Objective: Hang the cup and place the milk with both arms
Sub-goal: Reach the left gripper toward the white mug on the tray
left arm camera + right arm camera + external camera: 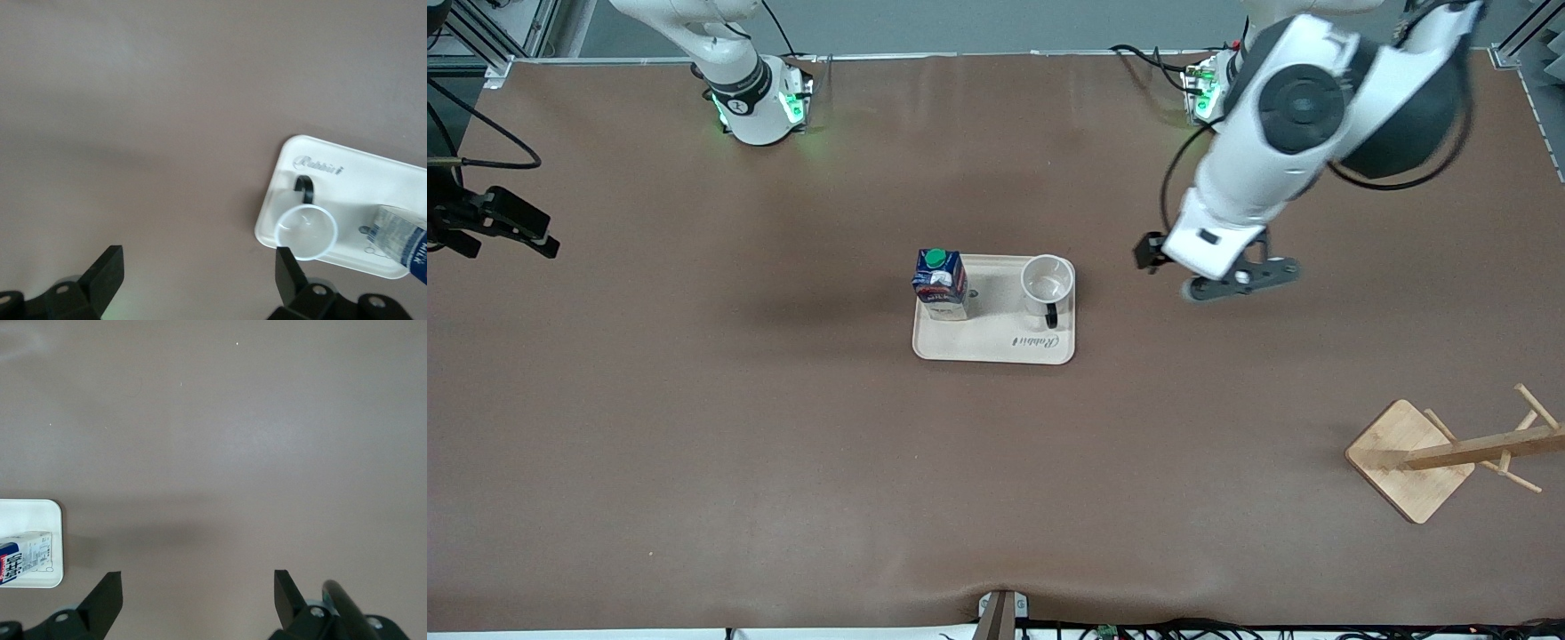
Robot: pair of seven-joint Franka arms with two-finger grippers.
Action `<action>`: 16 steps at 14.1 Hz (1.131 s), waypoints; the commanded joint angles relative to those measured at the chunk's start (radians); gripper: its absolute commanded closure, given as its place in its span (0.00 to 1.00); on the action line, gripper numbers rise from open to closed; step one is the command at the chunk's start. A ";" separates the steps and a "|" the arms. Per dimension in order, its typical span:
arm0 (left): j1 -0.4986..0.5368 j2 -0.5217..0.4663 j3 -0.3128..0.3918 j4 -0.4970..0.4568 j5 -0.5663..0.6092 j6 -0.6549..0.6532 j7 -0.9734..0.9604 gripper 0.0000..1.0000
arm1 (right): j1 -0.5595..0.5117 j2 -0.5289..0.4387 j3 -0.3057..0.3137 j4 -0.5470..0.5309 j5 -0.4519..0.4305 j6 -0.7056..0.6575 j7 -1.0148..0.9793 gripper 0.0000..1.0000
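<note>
The white cup (1047, 283) with a black handle stands on a cream tray (996, 342) at mid table, handle toward the front camera. The dark blue milk carton (940, 283) with a green cap stands on the same tray, toward the right arm's end. My left gripper (1238, 281) hangs open and empty over bare table beside the tray, toward the left arm's end. Its wrist view (198, 273) shows the cup (305, 231), the milk (400, 241) and the tray (347, 177). My right gripper (198, 593) is open and empty over bare table, with the milk (23, 559) at the view's edge.
A wooden mug rack (1449, 452) on a square base stands near the front camera at the left arm's end of the table. A black hand with cables (503, 227) shows at the right arm's end of the table. The tabletop is brown.
</note>
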 commanded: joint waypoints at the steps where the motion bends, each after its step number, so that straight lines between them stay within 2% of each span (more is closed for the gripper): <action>1: -0.072 0.006 0.002 -0.066 0.003 0.095 -0.134 0.00 | -0.022 0.006 0.015 0.018 -0.006 -0.011 -0.014 0.00; 3: -0.125 0.058 0.002 -0.069 0.008 0.150 -0.238 0.00 | -0.022 0.006 0.015 0.018 -0.008 -0.006 -0.009 0.00; 7: -0.213 0.167 0.000 -0.057 0.135 0.229 -0.450 0.00 | -0.023 0.006 0.015 0.018 -0.006 -0.006 -0.002 0.00; 10: -0.233 0.204 0.000 -0.059 0.147 0.267 -0.452 0.00 | -0.023 0.011 0.015 0.018 -0.003 -0.002 -0.003 0.00; 13: -0.233 0.252 -0.003 -0.075 0.215 0.273 -0.432 0.00 | -0.025 0.023 0.015 0.019 0.004 -0.002 -0.002 0.00; 15: -0.231 0.264 -0.006 -0.107 0.215 0.286 -0.406 0.00 | -0.019 0.023 0.015 0.019 -0.003 -0.005 -0.014 0.00; 16: -0.230 0.261 -0.012 -0.143 0.215 0.331 -0.385 0.00 | -0.014 0.023 0.015 0.019 -0.009 -0.005 -0.014 0.00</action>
